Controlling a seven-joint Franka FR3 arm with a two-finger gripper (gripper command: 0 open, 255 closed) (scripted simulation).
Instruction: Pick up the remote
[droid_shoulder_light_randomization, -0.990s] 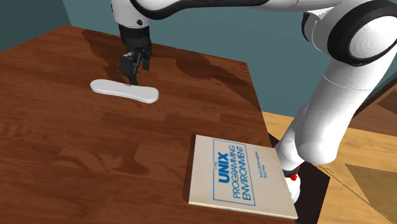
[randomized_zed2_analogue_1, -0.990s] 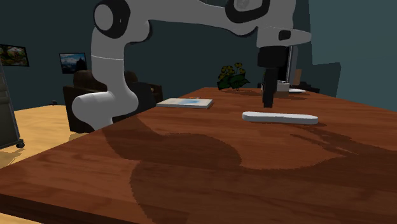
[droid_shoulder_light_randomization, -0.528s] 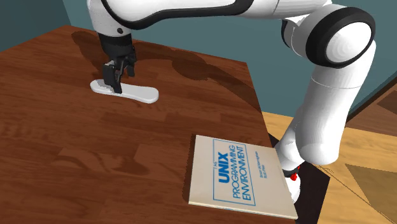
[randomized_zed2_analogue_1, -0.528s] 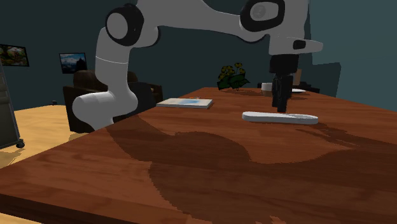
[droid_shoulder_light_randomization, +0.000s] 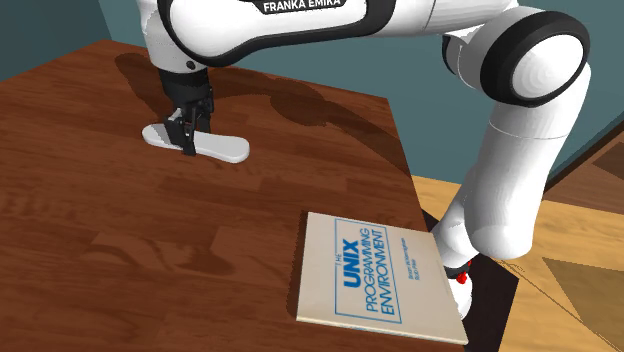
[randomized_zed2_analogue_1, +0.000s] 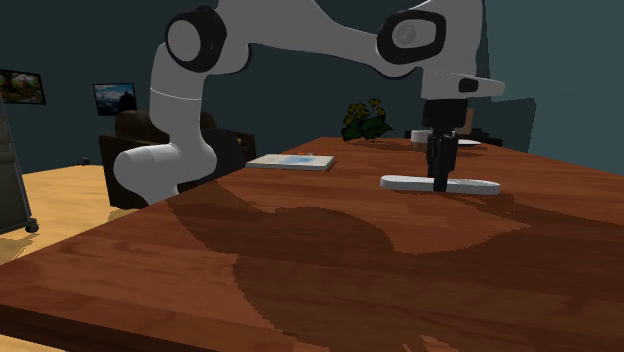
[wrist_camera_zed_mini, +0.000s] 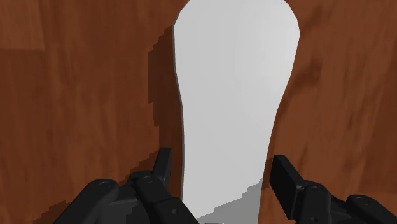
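Observation:
The remote (droid_shoulder_light_randomization: 226, 149) is a long, flat white bar lying on the dark wooden table (droid_shoulder_light_randomization: 100, 230), toward the far side. My black gripper (droid_shoulder_light_randomization: 187, 145) points straight down onto it near its middle. In the wrist view the remote (wrist_camera_zed_mini: 232, 95) runs away from the hand, and the gripper (wrist_camera_zed_mini: 222, 175) is open around it, with one finger beside each long edge. From the second exterior view the gripper (randomized_zed2_analogue_1: 439, 185) touches down on the middle of the remote (randomized_zed2_analogue_1: 478, 186), which still rests on the wood.
A pale book (droid_shoulder_light_randomization: 375, 267) printed "UNIX Programming Environment" lies near the table corner by the stand. A potted plant (randomized_zed2_analogue_1: 363, 120) stands at the table's far end. The table edge runs close to the book, with floor beyond it.
The gripper slid toward the shoulder view's left along the remote, dropped onto it, and its fingers are still open around it.

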